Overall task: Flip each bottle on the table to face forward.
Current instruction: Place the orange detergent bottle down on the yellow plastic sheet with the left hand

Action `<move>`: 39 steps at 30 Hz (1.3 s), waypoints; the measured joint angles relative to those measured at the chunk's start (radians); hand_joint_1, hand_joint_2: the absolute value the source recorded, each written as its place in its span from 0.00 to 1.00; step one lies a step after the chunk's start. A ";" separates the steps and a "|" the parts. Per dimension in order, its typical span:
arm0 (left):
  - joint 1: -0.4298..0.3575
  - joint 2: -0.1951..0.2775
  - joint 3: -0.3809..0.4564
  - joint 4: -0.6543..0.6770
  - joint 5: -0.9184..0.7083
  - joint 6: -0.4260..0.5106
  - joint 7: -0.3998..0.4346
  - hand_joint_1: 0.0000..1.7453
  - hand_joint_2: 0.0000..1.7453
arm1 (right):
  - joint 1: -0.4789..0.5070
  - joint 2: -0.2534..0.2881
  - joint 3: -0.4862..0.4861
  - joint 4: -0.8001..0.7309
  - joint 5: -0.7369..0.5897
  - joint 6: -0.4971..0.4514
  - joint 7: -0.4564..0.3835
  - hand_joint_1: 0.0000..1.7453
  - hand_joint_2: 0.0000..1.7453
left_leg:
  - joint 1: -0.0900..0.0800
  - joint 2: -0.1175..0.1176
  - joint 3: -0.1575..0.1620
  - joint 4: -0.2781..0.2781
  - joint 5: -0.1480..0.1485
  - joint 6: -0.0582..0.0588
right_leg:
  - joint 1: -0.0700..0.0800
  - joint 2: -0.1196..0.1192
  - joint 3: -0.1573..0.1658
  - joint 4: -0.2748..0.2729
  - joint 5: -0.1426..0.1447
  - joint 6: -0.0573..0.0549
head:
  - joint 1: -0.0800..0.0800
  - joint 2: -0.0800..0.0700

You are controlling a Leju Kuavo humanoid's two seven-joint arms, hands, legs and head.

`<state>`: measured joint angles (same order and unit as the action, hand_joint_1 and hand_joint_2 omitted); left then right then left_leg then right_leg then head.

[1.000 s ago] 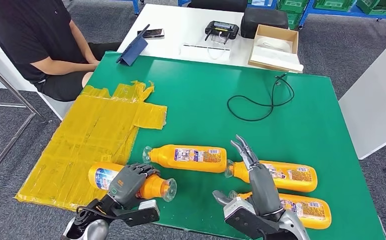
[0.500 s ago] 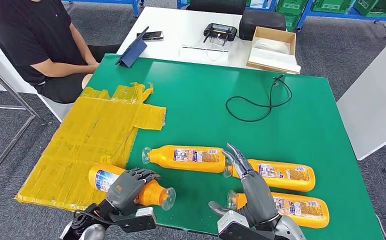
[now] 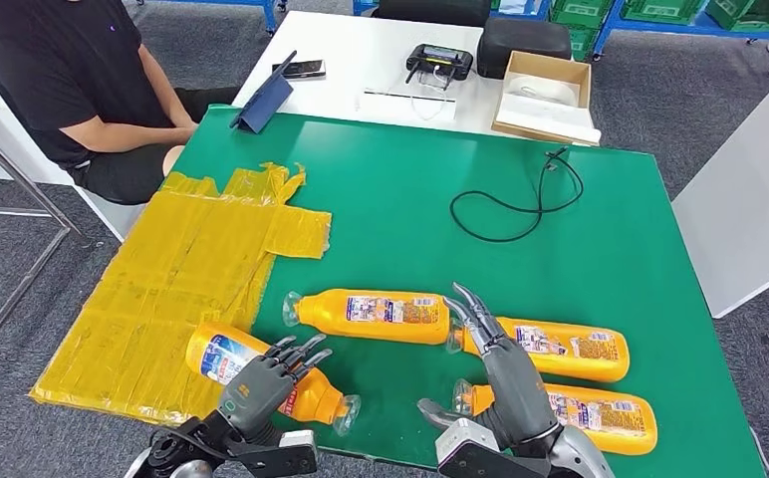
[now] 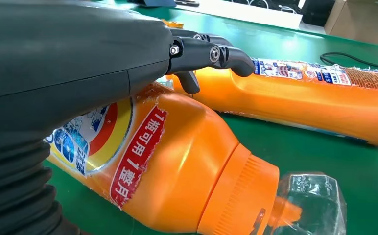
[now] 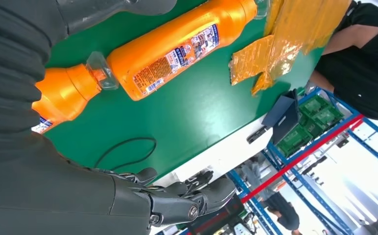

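Note:
Several orange bottles lie on their sides on the green table (image 3: 400, 199). My left hand (image 3: 261, 386) lies over the nearest left bottle (image 3: 219, 357), fingers (image 3: 304, 351) straightened and spread, not wrapped around it. In the left wrist view this bottle (image 4: 177, 166) shows its blue and white front label under my palm. My right hand (image 3: 508, 383) hovers open between the middle bottle (image 3: 376, 314) and the two right bottles (image 3: 570, 351) (image 3: 590, 418), fingertips near the upper right bottle's cap. The right wrist view shows the middle bottle (image 5: 177, 51).
Crumpled yellow taped sheeting (image 3: 181, 279) covers the table's left part. A black cable (image 3: 520, 204) loops at the far middle. A person (image 3: 62, 80) sits at the far left corner. A cardboard box (image 3: 545, 95), a controller (image 3: 438, 62) and a tablet (image 3: 266, 100) stand behind.
My left hand's fingers have uncurled from the left bottle. That bottle has swung, its cap now nearer the front edge. The right hand drew back slightly.

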<state>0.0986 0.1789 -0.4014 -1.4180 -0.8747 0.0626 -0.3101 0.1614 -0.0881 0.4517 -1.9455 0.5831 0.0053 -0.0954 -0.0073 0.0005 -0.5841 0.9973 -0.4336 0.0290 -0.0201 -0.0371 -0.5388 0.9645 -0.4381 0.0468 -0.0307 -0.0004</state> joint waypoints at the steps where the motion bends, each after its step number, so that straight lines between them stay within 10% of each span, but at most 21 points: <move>1: 0.000 0.001 -0.001 0.000 0.000 0.000 0.000 0.00 0.00 | 0.000 0.000 0.000 0.000 0.000 0.000 0.000 0.00 1.00 | 0.000 0.000 0.000 0.000 0.000 0.000 | 0.000 0.000 0.000 0.000 0.000 0.000 | 0.000 0.000; 15: -0.009 0.017 -0.009 0.002 0.026 -0.008 -0.001 0.00 0.00 | -0.021 -0.001 0.002 0.005 -0.006 0.007 -0.002 0.00 1.00 | 0.000 0.000 0.000 0.000 0.000 0.000 | 0.000 0.000 0.000 0.000 0.000 0.000 | 0.000 0.000; 20: -0.015 0.016 0.024 -0.002 0.288 -0.140 -0.068 0.00 0.00 | -0.054 -0.005 0.002 0.028 -0.007 0.023 0.028 0.00 1.00 | 0.000 0.000 0.001 0.000 0.000 0.000 | 0.000 0.000 0.001 0.000 0.000 0.000 | 0.000 0.000; 22: -0.023 -0.004 0.071 -0.013 0.497 -0.277 -0.069 0.00 0.00 | -0.100 -0.013 0.001 0.065 0.020 0.048 0.088 0.00 0.50 | 0.000 0.000 0.000 0.000 0.001 0.000 | 0.000 0.000 0.000 0.000 0.001 0.000 | 0.000 0.000; 24: -0.037 -0.035 0.140 -0.027 0.779 -0.437 -0.012 0.00 0.00 | -0.186 -0.028 -0.003 0.146 0.065 0.084 0.146 0.00 0.50 | 0.000 0.002 -0.002 0.000 0.004 0.001 | 0.000 0.001 -0.003 0.000 0.003 0.000 | 0.000 0.000; 26: -0.048 -0.052 0.197 -0.038 1.006 -0.543 0.041 0.00 0.00 | -0.281 -0.042 -0.013 0.246 0.107 0.106 0.169 0.00 1.00 | 0.000 0.003 -0.007 0.001 0.008 0.002 | 0.000 0.001 -0.008 0.000 0.007 0.001 | 0.000 0.000; 29: -0.056 -0.058 0.254 -0.059 1.163 -0.612 0.057 0.00 0.00 | -0.388 -0.047 -0.036 0.361 0.176 0.110 0.187 0.00 1.00 | 0.000 0.001 -0.013 0.001 0.013 0.004 | 0.000 0.000 -0.013 0.000 0.010 0.003 | 0.000 0.000; 33: -0.058 -0.058 0.292 -0.095 1.243 -0.649 0.055 0.00 0.00 | -0.438 -0.035 -0.066 0.436 0.234 0.116 0.203 0.00 0.00 | 0.000 0.000 -0.016 0.001 0.013 0.005 | 0.000 -0.001 -0.015 0.001 0.011 0.002 | 0.000 0.000; 34: -0.059 -0.058 0.296 -0.103 1.252 -0.652 0.055 0.00 0.00 | -0.440 -0.032 -0.071 0.447 0.239 0.120 0.202 0.00 0.00 | 0.000 0.000 -0.018 0.001 0.013 0.005 | 0.000 -0.001 -0.016 0.001 0.011 0.002 | 0.000 0.000; 38: -0.060 -0.060 0.300 -0.127 1.273 -0.658 0.057 0.00 0.00 | -0.438 -0.026 -0.079 0.482 0.249 0.130 0.196 0.00 1.00 | 0.000 0.000 -0.022 0.001 0.013 0.005 | 0.000 -0.001 -0.020 0.001 0.011 0.002 | 0.000 0.000; 39: -0.060 -0.062 0.300 -0.129 1.274 -0.658 0.057 0.00 0.00 | -0.438 -0.025 -0.080 0.491 0.250 0.132 0.193 0.00 1.00 | 0.000 0.000 -0.022 0.001 0.013 0.005 | 0.000 -0.001 -0.020 0.001 0.011 0.002 | 0.000 0.000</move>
<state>0.0385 0.1172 -0.1017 -1.5468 0.3992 -0.5959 -0.2530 -0.2766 -0.1135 0.3715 -1.4546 0.8326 0.1377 0.0981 -0.0075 0.0010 -0.6062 0.9985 -0.4206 0.0337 -0.0201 -0.0384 -0.5592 0.9652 -0.4273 0.0492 -0.0308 -0.0004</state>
